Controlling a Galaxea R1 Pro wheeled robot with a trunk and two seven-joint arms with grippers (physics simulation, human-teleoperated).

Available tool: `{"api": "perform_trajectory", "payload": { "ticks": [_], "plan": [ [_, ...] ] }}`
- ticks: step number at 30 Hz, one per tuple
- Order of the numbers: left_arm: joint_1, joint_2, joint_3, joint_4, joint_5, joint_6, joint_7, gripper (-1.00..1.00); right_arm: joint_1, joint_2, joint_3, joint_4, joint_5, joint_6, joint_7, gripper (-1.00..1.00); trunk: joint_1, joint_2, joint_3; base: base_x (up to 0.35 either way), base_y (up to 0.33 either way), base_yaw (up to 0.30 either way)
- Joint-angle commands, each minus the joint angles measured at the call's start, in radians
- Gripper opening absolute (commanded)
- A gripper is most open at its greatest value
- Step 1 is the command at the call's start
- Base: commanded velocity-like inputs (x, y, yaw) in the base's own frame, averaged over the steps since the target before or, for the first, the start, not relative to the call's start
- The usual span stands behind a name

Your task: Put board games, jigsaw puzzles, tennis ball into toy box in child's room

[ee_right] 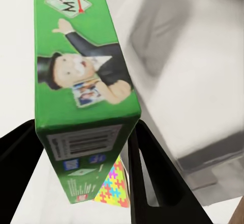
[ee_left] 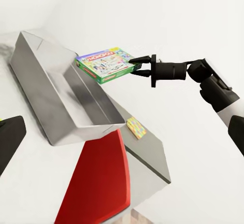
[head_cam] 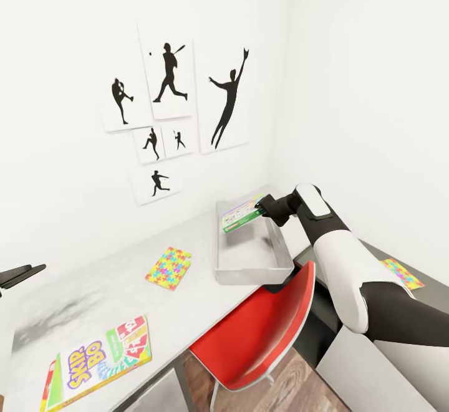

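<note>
**Monopoly box over the bin**

Board game [head_cam: 242, 217] pinched by right gripper [head_cam: 262, 208], hanging over toy box [head_cam: 274, 267] at its 1 o'clock corner. Advise: level it, move inward, lower before release. Left gripper [head_cam: 25, 271]: empty.

2 board games [head_cam: 100, 362], 2 jigsaw puzzles [head_cam: 169, 268], 1 toy box [head_cam: 249, 272]

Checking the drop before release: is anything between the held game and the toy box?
Nothing visible. The right tool holds the game over the toy box, whose bare floor lies below.
</note>
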Motion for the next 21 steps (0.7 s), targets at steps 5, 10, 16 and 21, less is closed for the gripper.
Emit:
{"api": "perform_trajectory", "payload": {
  "ticks": [5,10,16,21],
  "plan": [
    [-0.001,0.0,0.003,0.0,-0.001,0.011,-0.005,1.0,-0.001,0.001,-0.002,-0.002,-0.007,0.001,-0.01,-1.0,0.001,-0.002,-0.007,0.011,0.0,0.0],
    [-0.001,0.0,0.006,0.0,-0.001,0.011,-0.005,1.0,-0.001,0.001,-0.002,-0.002,-0.007,0.001,-0.01,-1.0,0.001,-0.002,-0.014,0.001,0.0,0.0],
    [-0.001,0.0,0.006,0.0,-0.001,0.011,-0.005,1.0,-0.002,0.002,-0.002,-0.003,-0.007,0.001,-0.01,-1.0,0.001,-0.002,-0.023,0.0,0.0,0.0],
    [-0.001,0.0,0.007,0.0,-0.001,0.011,-0.005,1.0,-0.002,0.003,-0.001,-0.003,-0.007,0.0,-0.01,-1.0,0.001,-0.002,-0.031,0.0,0.0,0.0]
  ]
}}
